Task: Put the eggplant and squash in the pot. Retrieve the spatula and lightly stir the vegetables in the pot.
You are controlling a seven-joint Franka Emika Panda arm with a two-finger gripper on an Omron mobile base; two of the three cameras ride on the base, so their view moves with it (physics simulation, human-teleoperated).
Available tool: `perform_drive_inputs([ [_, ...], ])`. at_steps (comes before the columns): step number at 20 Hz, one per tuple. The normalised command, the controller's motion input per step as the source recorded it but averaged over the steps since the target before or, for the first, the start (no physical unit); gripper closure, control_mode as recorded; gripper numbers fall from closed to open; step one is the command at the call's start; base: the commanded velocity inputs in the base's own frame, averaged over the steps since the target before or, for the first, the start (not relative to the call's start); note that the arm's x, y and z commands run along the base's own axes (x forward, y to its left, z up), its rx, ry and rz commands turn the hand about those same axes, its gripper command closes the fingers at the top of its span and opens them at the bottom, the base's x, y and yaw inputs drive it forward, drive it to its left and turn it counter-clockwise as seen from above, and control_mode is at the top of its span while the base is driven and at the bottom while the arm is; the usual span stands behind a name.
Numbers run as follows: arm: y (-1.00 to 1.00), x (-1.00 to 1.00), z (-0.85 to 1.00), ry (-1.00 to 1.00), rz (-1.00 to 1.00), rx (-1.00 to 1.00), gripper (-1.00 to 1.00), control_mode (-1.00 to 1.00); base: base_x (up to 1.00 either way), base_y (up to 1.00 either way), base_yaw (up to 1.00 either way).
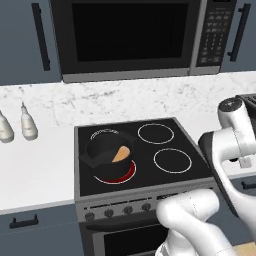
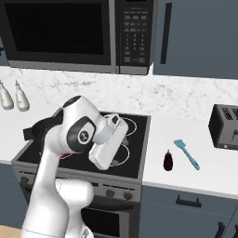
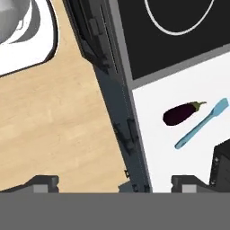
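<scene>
The dark pot (image 1: 102, 156) stands on the stove's front left burner, and the tan squash (image 1: 120, 153) lies inside it. On the white counter right of the stove, the dark purple eggplant (image 2: 168, 160) (image 3: 179, 113) rests beside the light-blue spatula (image 2: 187, 154) (image 3: 202, 123). My gripper (image 3: 116, 185) hangs over the stove's front edge, above and to the left of the eggplant. It is open, its fingertips (image 3: 42, 183) are spread wide, and nothing is between them.
A black toaster (image 2: 225, 126) sits on the counter at the far right, just behind the spatula. Two bottles (image 1: 29, 125) stand on the counter left of the stove (image 1: 165, 180). A microwave (image 1: 130, 37) hangs above the stove.
</scene>
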Motion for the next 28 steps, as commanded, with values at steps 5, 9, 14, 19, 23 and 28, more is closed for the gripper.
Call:
perform_drive_inputs([
  [5, -1.00, 0.59, 0.00, 0.00, -0.38, 0.14, -1.00, -1.00, 0.00, 0.00, 0.00],
  [9, -0.92, 0.77, -0.01, 0.00, -0.37, 0.27, -1.00, -1.00, 0.00, 0.00, 0.00],
  [14, -0.42, 0.98, -0.34, 0.00, -0.45, 0.33, -1.00, -1.00, 0.00, 0.00, 0.00],
  [19, -0.04, 0.90, -0.94, 0.00, -0.47, 0.23, -1.00, -1.00, 0.00, 0.00, 0.00],
  [23, -0.21, 0.33, -0.77, 0.00, -0.36, 0.01, -1.00, -1.00, 0.00, 0.00, 0.00],
  [28, -0.31, 0.09, -0.39, 0.00, -0.18, 0.01, -1.00, -1.00, 0.00, 0.00, 0.00],
])
